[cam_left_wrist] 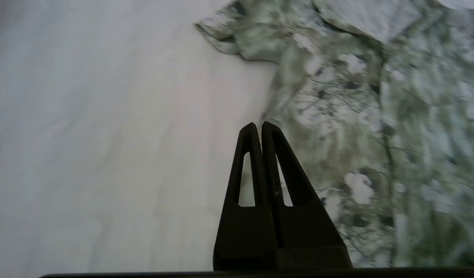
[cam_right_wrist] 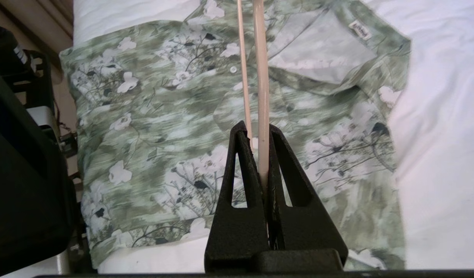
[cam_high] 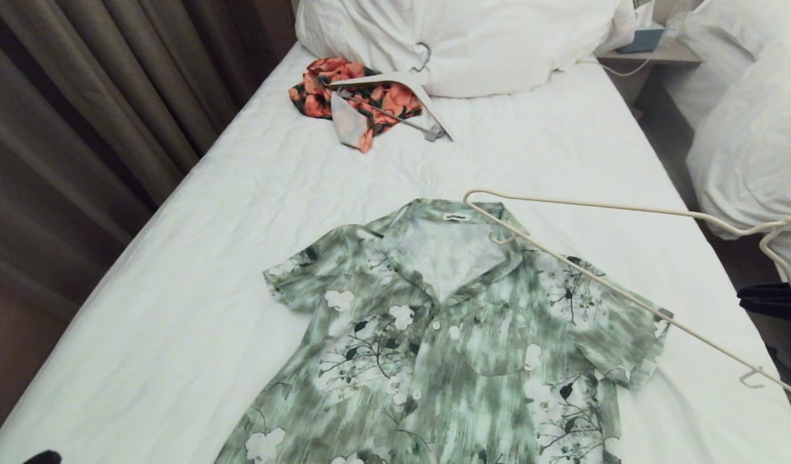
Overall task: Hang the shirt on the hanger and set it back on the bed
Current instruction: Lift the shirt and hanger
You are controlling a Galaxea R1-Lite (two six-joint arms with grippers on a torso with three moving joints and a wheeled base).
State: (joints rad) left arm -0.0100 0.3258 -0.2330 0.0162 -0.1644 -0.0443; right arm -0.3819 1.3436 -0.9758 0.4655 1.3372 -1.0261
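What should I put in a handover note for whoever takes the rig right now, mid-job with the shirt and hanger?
Right tool: shut on the hanger, holding it over the shirt's collar and the shoulder on the robot's right.
Left tool: shut, empty, above the sheet beside the shirt's other sleeve.
Shirt: flat on the bed, front up, collar open, at least one button fastened.
Done: hanger picked up and brought to the shirt.
Left: work the hanger into the shirt, then set it back on the bed.
Ignore the orange garment and white hanger near the duvet.
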